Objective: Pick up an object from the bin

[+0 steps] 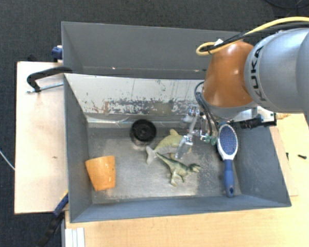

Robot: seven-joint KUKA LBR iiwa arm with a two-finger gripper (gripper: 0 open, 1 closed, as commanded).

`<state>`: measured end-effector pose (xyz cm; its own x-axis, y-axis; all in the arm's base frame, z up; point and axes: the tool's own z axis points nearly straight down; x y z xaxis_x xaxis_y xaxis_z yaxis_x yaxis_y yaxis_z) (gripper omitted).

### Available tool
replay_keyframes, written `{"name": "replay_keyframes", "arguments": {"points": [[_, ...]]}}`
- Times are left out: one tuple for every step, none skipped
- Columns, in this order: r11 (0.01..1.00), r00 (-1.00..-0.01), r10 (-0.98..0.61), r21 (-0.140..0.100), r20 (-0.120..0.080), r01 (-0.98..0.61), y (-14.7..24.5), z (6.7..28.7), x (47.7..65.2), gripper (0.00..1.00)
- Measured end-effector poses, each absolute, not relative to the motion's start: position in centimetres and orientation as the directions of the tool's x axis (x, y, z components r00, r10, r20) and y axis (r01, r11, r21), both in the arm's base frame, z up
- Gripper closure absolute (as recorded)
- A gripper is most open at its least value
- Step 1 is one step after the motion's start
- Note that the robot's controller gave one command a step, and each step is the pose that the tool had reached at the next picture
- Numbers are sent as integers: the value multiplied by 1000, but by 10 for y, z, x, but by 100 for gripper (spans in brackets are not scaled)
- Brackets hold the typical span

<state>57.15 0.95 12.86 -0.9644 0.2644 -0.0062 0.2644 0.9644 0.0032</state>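
in the camera view, the grey metal bin is seen from above, set on a light wooden surface, with a dark, carpet-like floor beyond. its bottom is scuffed and dulled, and the back wall is streaked with scratches and rust-coloured marks. the arm is brought in from the right, its wrist capped by an orange cover, and the gripper is lowered at the middle of the bin, right at the head end of a pale yellow-green toy animal lying on the bottom; whether that toy is touched cannot be made out, and whether the pincer is apart or together cannot be told either. just in front of it a darker green toy dinosaur is laid on its side. a blue-handled brush is propped along the right wall, near the gripper. a black round thing is placed by the back wall, and an orange cup is tipped over at the left, well apart from the rest.
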Motion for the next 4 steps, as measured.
{"name": "replay_keyframes", "arguments": {"points": [[908,-908,419,9,-12,419,16,75,564,0],[909,-909,417,3,-5,417,17,76,566,0],[909,-909,417,3,-6,417,17,77,566,100],[910,-909,416,7,-12,416,18,162,569,100]]}}
